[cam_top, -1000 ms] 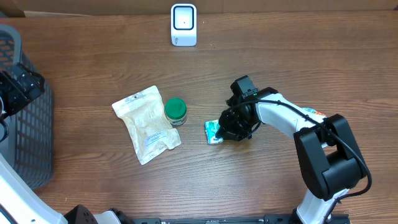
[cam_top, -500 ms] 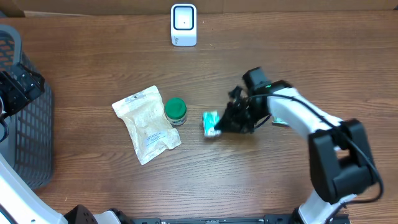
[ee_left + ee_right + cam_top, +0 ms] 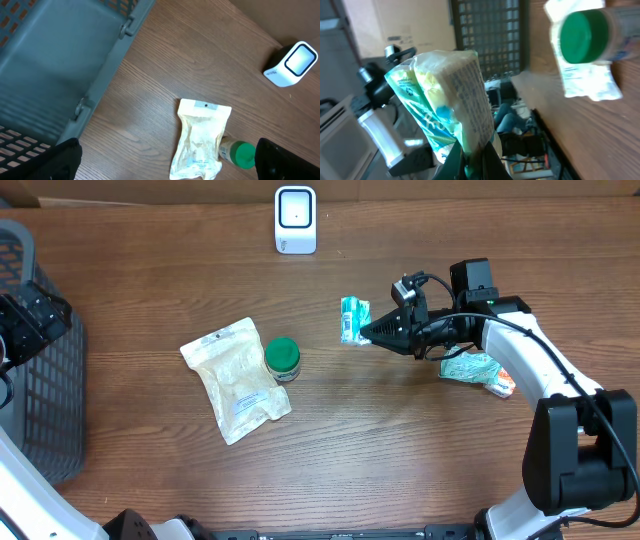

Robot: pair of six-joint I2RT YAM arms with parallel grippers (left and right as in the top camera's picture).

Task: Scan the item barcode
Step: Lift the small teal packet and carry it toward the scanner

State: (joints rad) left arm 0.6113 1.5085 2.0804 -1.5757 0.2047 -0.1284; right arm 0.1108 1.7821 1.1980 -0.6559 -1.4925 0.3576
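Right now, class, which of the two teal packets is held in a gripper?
The teal packet pinched in the right gripper; the crumpled packet with an orange end lies free on the table.

Table (image 3: 150, 280): wood-grain top, brown, matt, fine streaks. Scanner (image 3: 296, 220): white plastic, smooth, glossy, w/ shiny window. Basket (image 3: 45, 410): grey plastic, matt, grid walls; inner floor smooth in left wrist view. Pouch (image 3: 236, 380): clear-ish plastic film, crinkled, w/ paper-looking label. Bottle (image 3: 283, 358): green plastic cap, smooth, slight sheen. Packet (image 3: 353, 319): thin plastic wrap, glossy, wrinkled, green/white print. 2nd packet (image 3: 478, 368): same sort of shiny film. Right gripper (image 3: 368, 333): black, matt, prob. plastic. Arm shell (image 3: 530, 358): white, smooth, semi-gloss.
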